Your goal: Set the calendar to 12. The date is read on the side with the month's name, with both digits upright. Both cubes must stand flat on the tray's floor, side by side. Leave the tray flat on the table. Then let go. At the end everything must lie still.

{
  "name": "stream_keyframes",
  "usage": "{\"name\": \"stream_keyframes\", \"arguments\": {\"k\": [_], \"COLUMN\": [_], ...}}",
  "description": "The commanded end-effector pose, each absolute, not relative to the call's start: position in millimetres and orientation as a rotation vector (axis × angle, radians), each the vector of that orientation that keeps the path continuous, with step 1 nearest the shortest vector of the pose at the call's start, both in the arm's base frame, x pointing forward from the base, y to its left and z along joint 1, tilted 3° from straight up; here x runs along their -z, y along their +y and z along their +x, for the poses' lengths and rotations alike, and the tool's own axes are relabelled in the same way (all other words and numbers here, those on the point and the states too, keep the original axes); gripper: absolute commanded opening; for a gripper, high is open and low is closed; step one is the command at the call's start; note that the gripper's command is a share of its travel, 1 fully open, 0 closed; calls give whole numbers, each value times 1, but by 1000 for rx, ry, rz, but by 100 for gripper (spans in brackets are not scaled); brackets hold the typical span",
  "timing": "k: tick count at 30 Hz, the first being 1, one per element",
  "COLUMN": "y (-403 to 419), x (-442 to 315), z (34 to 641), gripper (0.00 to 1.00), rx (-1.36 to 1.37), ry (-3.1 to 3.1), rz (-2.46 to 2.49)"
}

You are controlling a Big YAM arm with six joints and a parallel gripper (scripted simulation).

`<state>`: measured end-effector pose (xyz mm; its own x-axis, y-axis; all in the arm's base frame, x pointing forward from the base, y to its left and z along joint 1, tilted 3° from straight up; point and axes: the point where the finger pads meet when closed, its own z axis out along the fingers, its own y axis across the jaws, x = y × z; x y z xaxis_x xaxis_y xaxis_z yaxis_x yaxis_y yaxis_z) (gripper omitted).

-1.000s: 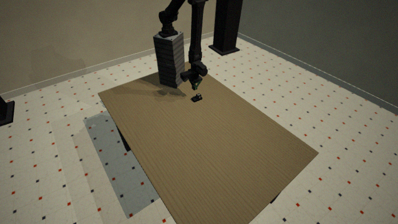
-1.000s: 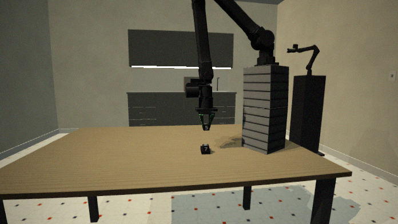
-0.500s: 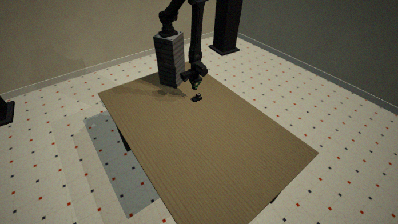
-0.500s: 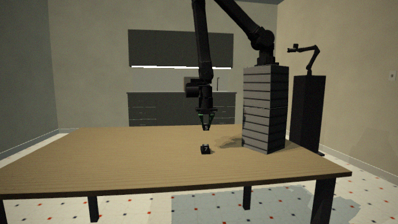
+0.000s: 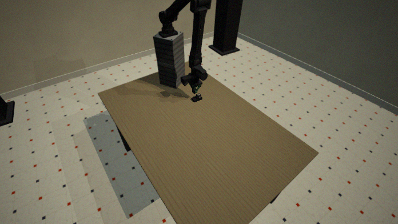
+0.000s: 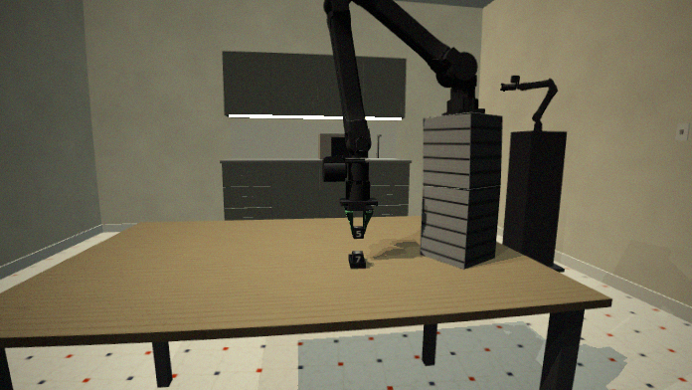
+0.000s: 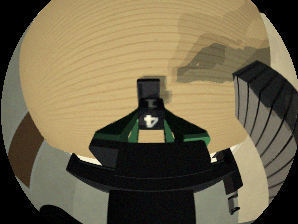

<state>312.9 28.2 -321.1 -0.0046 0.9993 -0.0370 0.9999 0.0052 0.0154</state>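
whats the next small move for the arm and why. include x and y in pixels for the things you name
Probably lower the held cube point(image 6: 358, 233) point(image 7: 150, 120) toward the tray point(image 5: 196, 99) point(image 6: 357, 266): the gripper point(image 5: 196, 91) point(image 6: 358, 234) point(image 7: 151, 119) grips it in the air above, and only one cube point(image 5: 199, 96) point(image 6: 358, 259) sits in there.

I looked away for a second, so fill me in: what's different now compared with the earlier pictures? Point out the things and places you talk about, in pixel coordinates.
The gripper point(image 5: 195, 91) point(image 6: 358, 232) point(image 7: 151, 122) has moved down towards the tray point(image 5: 196, 99) point(image 6: 357, 267) point(image 7: 148, 88), carrying the held cube point(image 5: 195, 91) point(image 6: 358, 233) point(image 7: 151, 120) with it. Nothing was newly grasped or let go. The tray and the cube showing 7 point(image 5: 199, 96) point(image 6: 358, 259) visibly stayed where they were.
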Motion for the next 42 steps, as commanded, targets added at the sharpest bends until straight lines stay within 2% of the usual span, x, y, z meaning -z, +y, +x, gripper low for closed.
{"name": "stream_keyframes", "arguments": {"k": [1,11,13,42], "y": [33,32,34,33], "x": [332,350,340,341], "z": [317,317,336,328], "gripper": [25,25,25,25], "rx": [9,10,-37,-16], "ry": [2210,2214,2195,2203], "rz": [2161,2158,2142,2149]}}
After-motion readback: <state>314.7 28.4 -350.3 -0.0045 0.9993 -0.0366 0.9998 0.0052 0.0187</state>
